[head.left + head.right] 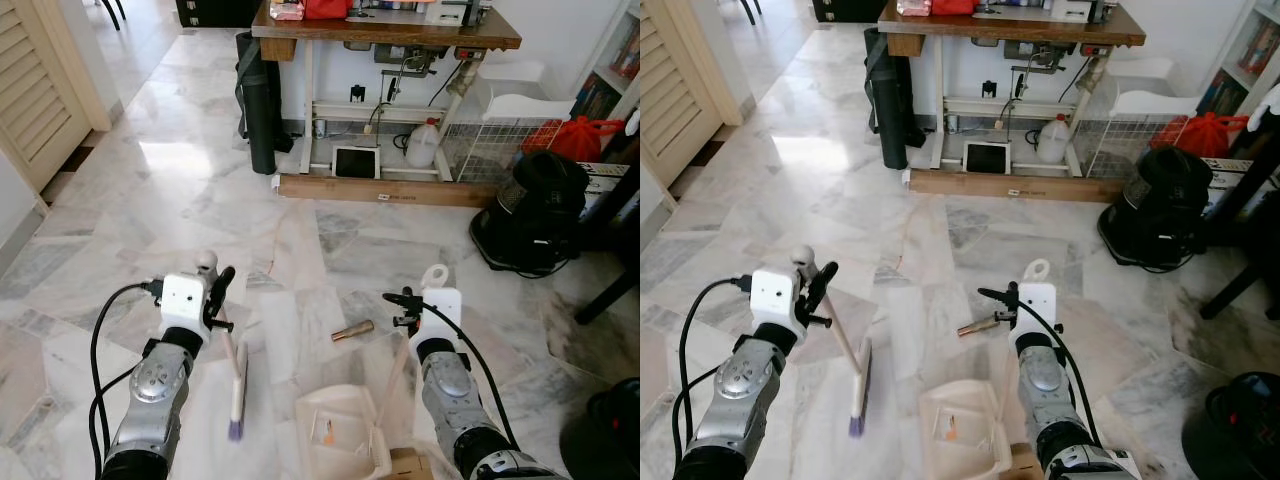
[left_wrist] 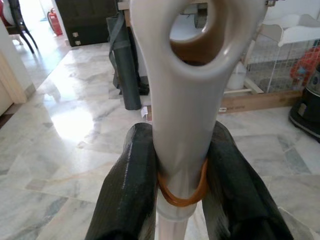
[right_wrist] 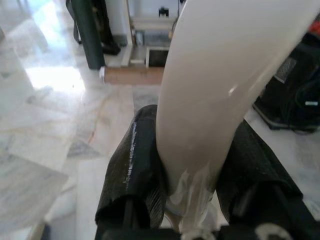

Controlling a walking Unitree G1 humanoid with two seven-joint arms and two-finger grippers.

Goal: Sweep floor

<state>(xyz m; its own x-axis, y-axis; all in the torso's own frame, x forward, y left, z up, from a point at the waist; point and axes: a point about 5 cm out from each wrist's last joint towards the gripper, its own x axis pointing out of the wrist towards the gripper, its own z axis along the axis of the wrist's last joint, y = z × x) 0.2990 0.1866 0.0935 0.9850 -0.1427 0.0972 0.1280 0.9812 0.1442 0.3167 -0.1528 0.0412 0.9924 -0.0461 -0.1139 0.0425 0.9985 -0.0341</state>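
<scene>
Nearest the robot, a cream plastic dustpan (image 1: 338, 430) rests on the white-grey marble floor (image 1: 180, 190), a few orange scraps already inside it. The right gripper (image 1: 404, 303) is clenched on the dustpan's long pale handle (image 3: 215, 85); the left gripper (image 1: 222, 298) is clenched on the cream handle, ringed by an orange rubber band (image 2: 182, 192), of a small brush with purple bristles (image 1: 237, 400), which stands just left of the pan, bristles on the floor. Beyond the pan's mouth, between the two grippers, lies a short brown cylinder (image 1: 352, 330), the evident debris. To sweep it well, the brush probably ought to reach past the cylinder and draw it back, with the pan's lip kept flat. Farther off: a long cardboard box (image 1: 385, 189) and a wooden-topped table (image 1: 385, 35).
</scene>
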